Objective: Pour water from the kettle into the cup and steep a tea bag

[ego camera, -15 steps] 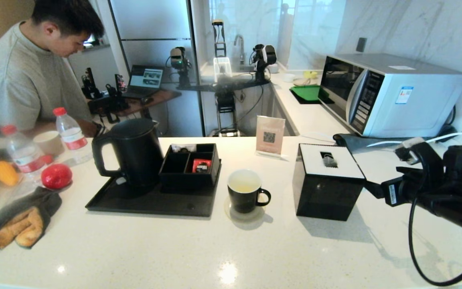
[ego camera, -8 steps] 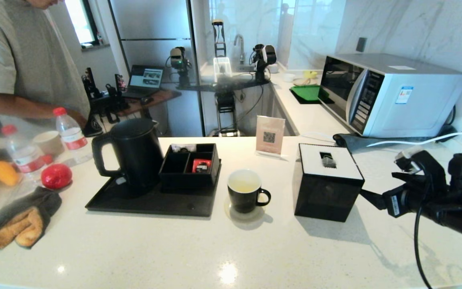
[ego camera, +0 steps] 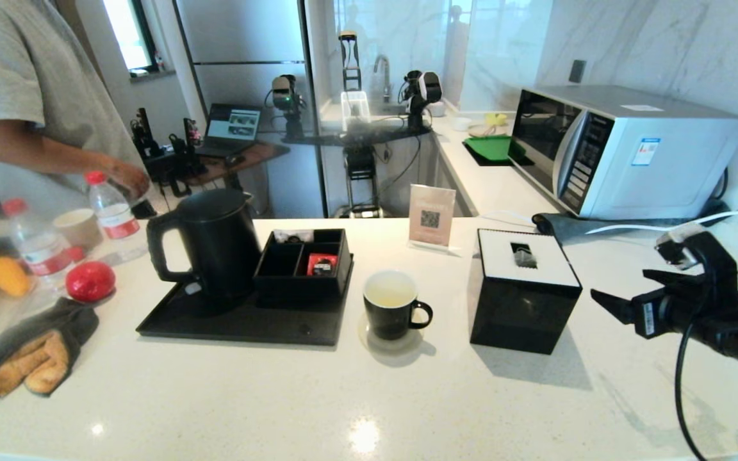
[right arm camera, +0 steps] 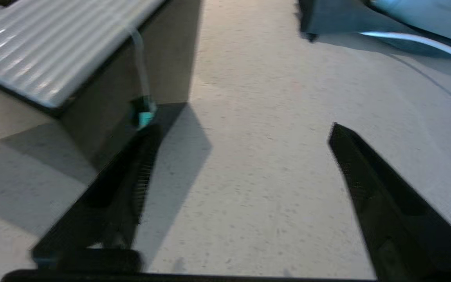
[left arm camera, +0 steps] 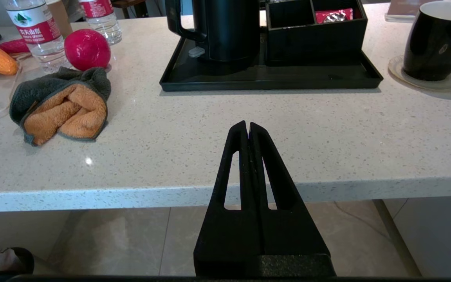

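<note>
One tea bag [ego camera: 525,257] left of right claw [ego camera: 625,291]

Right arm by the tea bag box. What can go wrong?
The right gripper, jaws open, is beside the black box where the tag hangs; a jaw may snag the string and drag the tea bag off the lid. The cup, already holding water, stands near the box; a swing could knock it.

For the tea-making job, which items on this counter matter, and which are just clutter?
Job items:
- kettle on the black tray
- cup, holding pale water
- tea bag atop the black box

Lying about:
- bottles
- towel
- red ball
- microwave
</note>
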